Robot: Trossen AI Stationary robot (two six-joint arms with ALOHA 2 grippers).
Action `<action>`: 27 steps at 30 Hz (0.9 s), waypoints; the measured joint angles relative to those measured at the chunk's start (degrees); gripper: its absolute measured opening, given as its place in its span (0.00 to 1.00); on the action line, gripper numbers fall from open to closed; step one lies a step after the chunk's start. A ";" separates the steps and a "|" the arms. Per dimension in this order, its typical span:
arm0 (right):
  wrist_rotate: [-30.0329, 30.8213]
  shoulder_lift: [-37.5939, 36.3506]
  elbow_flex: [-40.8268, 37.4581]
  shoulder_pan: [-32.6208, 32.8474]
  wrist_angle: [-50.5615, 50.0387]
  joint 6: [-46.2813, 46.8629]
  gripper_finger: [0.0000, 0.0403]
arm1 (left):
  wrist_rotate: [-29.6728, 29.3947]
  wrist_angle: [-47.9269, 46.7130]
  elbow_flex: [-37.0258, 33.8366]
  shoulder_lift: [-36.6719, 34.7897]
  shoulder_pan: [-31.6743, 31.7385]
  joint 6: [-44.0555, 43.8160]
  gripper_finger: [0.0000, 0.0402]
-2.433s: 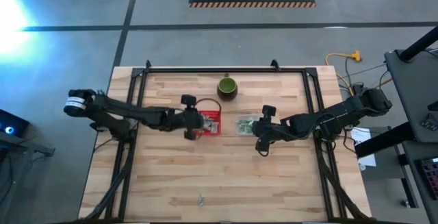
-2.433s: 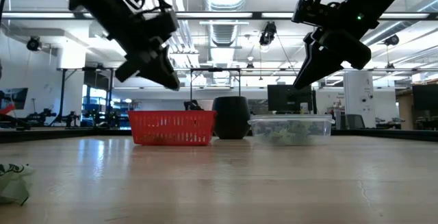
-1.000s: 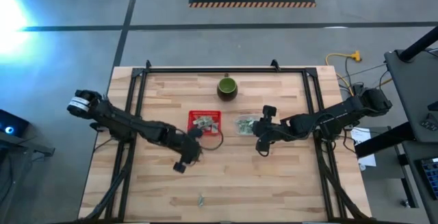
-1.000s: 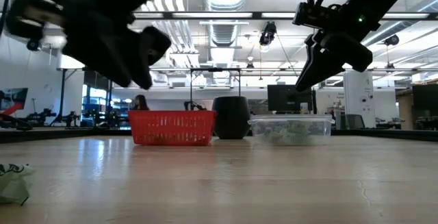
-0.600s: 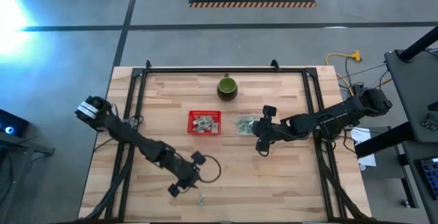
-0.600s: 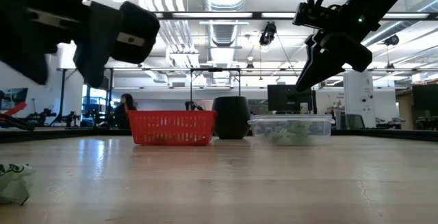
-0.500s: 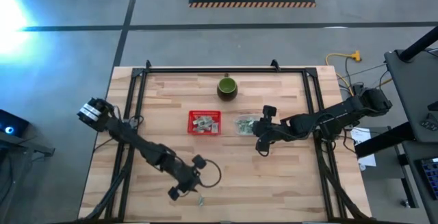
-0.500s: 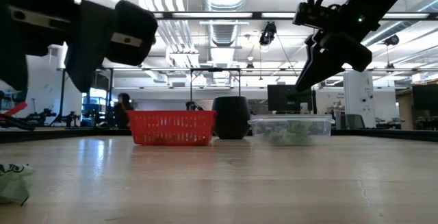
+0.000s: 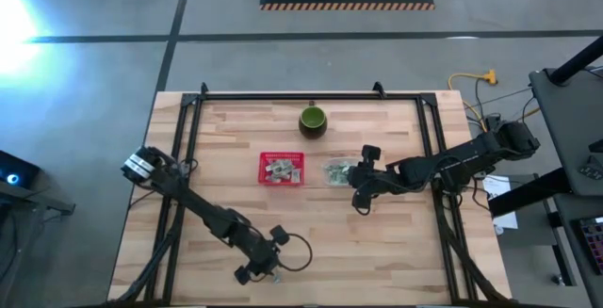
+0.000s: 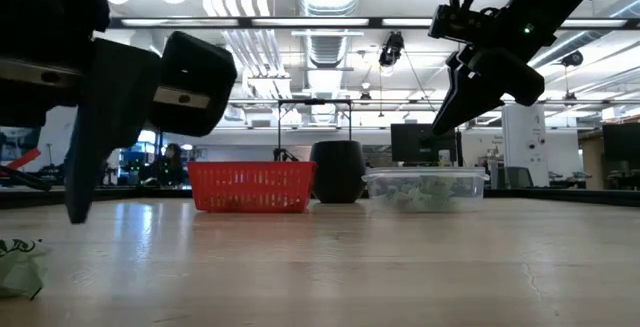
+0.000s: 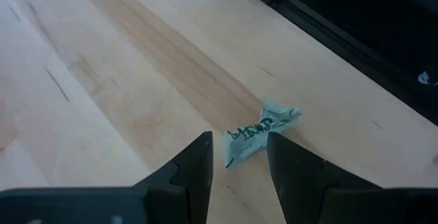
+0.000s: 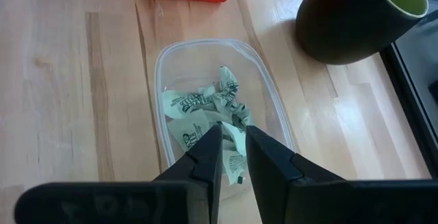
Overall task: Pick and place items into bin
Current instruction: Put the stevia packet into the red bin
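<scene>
From above, the left tool (image 9: pixel 267 272) hangs near the pale wooden table's (image 9: pixel 377 242) front edge, the right tool (image 9: pixel 357 187) beside the clear plastic tub (image 9: pixel 337 170). Left wrist: spread fingers (image 11: pixel 194 169) frame one green-and-white wrapped piece (image 11: pixel 260 131). Right wrist: slightly parted fingers (image 12: pixel 208 157) hover over the tub's wrapped pieces (image 12: pixel 205 111)

Pale green-and-white wrapped item (image 11: pixel 261 132) with dark printed lettering on a light wood-grain table (image 11: pixel 123 94); red slatted basket (image 9: pixel 282 169); dark green cup (image 12: pixel 357 15), lime inside.

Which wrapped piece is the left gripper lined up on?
The lone wrapped piece lying on bare wood at the table's near edge; the others sit in the red basket or clear tub.
</scene>
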 joint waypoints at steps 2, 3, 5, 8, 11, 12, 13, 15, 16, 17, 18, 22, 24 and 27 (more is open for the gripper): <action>0.00 0.00 -0.10 -0.01 0.04 0.00 0.14 | 0.22 0.11 0.46 0.75 0.00 0.00 0.31; 0.00 0.00 -0.14 0.01 0.11 0.00 0.14 | 0.26 0.13 0.51 0.96 0.00 0.02 0.31; 0.00 0.00 -0.22 -0.01 0.13 0.00 0.14 | 0.30 -0.02 0.51 1.19 0.04 0.02 0.31; 0.00 0.00 -0.31 -0.01 0.17 0.00 0.14 | 0.34 0.02 0.51 1.66 0.09 0.02 0.31; 0.00 0.00 -0.50 -0.01 0.53 0.00 0.14 | 0.36 0.25 0.56 2.28 0.09 0.01 0.31; 0.00 0.00 -0.57 0.00 0.78 0.00 0.14 | 0.38 0.25 0.66 2.54 0.07 0.00 0.31; 0.00 0.00 -0.62 0.00 0.84 0.00 0.14 | 0.38 0.30 0.82 2.87 0.09 0.00 0.31; 0.00 0.00 -0.63 -0.01 0.91 0.00 0.14 | 0.39 0.28 1.03 3.25 0.07 0.02 0.31; 0.00 0.00 -0.65 0.01 0.90 0.00 0.14 | 0.40 0.27 1.14 3.41 0.07 0.02 0.31; 0.00 0.00 -0.69 -0.01 0.92 0.00 0.14 | 0.42 0.29 1.23 3.59 0.07 0.03 0.31; 0.00 0.00 -0.72 -0.01 0.89 0.00 0.14 | 0.42 0.22 1.25 3.64 0.07 0.04 0.31; 0.00 0.00 -0.72 0.01 0.91 -0.01 0.14 | 0.42 0.06 1.21 3.64 0.09 0.04 0.29; 0.00 0.00 -0.72 -0.01 0.92 -0.02 0.14 | 0.42 0.00 1.21 3.64 0.09 0.03 0.25; 0.00 0.00 -0.72 -0.01 0.92 -0.02 0.14 | 0.42 0.02 1.23 3.64 0.13 0.04 0.17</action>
